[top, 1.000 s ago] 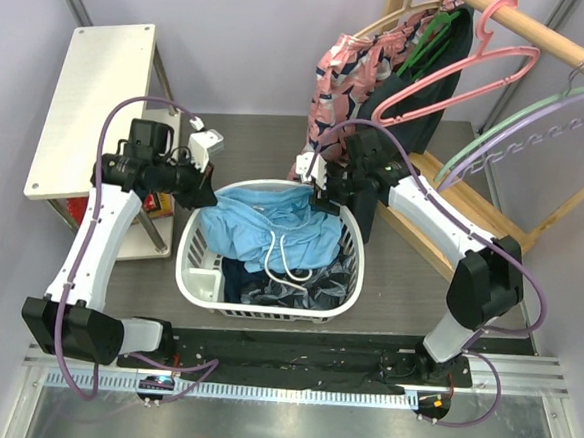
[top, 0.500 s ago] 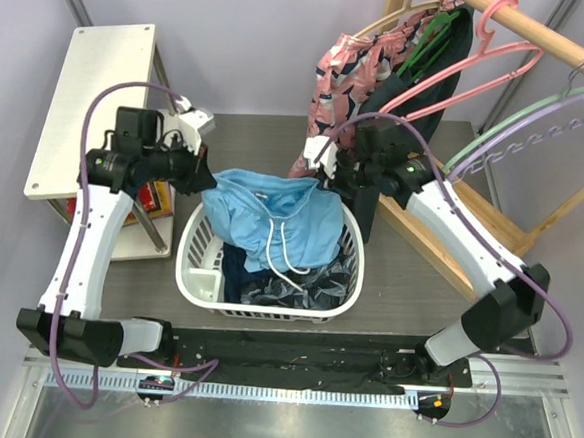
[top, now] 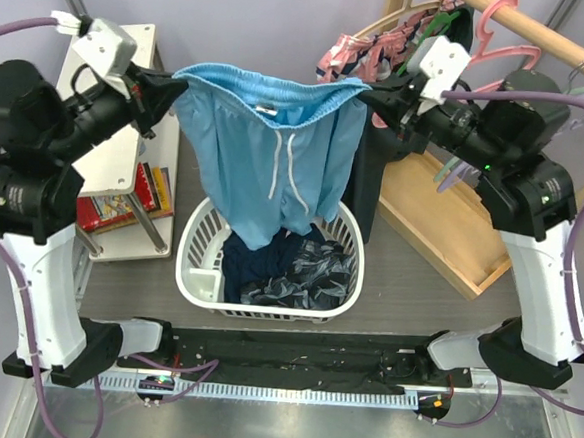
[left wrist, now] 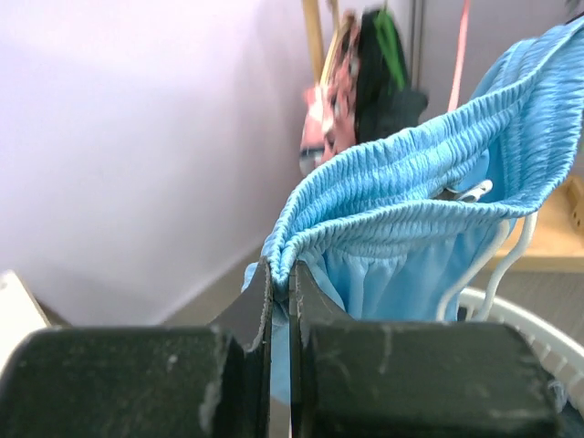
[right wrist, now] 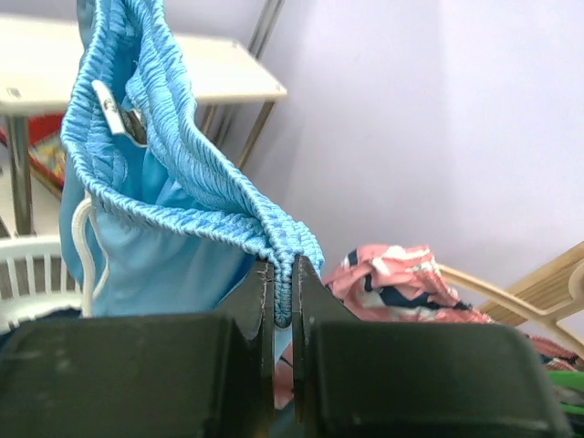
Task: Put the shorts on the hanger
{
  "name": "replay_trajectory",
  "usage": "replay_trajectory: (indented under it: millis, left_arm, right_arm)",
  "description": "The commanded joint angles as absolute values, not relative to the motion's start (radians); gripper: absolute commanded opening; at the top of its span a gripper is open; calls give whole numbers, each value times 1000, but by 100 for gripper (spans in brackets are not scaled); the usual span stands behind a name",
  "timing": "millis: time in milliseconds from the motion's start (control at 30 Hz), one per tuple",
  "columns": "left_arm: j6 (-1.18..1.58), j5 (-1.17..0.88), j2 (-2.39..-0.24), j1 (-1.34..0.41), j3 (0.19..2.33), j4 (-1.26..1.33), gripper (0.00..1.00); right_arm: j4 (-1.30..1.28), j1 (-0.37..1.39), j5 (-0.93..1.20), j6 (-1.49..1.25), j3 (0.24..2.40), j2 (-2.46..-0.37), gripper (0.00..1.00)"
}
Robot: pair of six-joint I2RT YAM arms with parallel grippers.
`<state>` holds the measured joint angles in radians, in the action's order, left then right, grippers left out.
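The sky-blue shorts (top: 266, 157) hang stretched by the waistband above the basket, with the white drawstring dangling down the front. My left gripper (top: 176, 83) is shut on the waistband's left end and my right gripper (top: 366, 89) is shut on its right end. In the left wrist view the left gripper (left wrist: 281, 274) pinches the gathered elastic of the shorts (left wrist: 420, 182). In the right wrist view the right gripper (right wrist: 283, 266) does the same to the shorts (right wrist: 164, 192). The pink hanger (top: 494, 15) hangs on the wooden rod behind my right arm, which hides most of it.
A white laundry basket (top: 193, 267) below the shorts holds dark garments (top: 298, 270). A white side table (top: 84, 114) with books (top: 123, 202) stands at the left. The wooden rack (top: 550, 39) at the right carries a pink patterned garment (top: 349, 53) and other hangers over its wooden base (top: 442, 225).
Both arms have risen and moved apart. The shorts have come up out of the basket and now hang spread between the grippers.
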<state>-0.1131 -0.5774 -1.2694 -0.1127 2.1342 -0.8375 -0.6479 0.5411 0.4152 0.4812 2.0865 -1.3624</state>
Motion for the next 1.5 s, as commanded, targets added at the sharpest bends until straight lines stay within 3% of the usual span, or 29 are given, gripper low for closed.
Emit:
replay_trajectory:
  millis: [0, 333, 567, 767, 1033, 1267, 1333, 1367, 1400, 1467]
  left_arm:
    - [-23, -635, -1289, -109, 2262, -721, 0]
    - [54, -690, -1224, -109, 2221, -652, 0]
    - [-73, -683, -1175, -109, 1889, -699, 0]
    - [-168, -696, -1186, -109, 1648, -683, 0]
    - [-495, -761, -1123, -149, 1290, -839, 0]
    - [-544, -736, -1153, -187, 1109, -893, 9]
    - [-552, -729, -1164, -205, 1091, -913, 13]
    - [-557, -726, -1166, -212, 1089, -919, 21]
    - [-560, -724, -1164, -218, 1089, -936, 26]
    - [-565, -726, -1158, -224, 1103, -953, 39]
  right_arm:
    - [-647, 548, 440, 324, 2256, -1387, 1]
    - [-660, 546, 505, 222, 2294, -1371, 1]
    - [-611, 549, 470, 282, 1877, -1285, 1]
    - [-568, 548, 390, 450, 1657, -1293, 1]
    - [-621, 548, 414, 653, 1277, -1206, 1]
    - [-624, 571, 408, 689, 1089, -1230, 1]
    - [-633, 574, 407, 709, 1074, -1223, 14]
    - [-665, 572, 411, 713, 1081, -1223, 25]
    - [-682, 575, 417, 716, 1091, -1215, 42]
    - [-737, 578, 419, 698, 1139, -1204, 57]
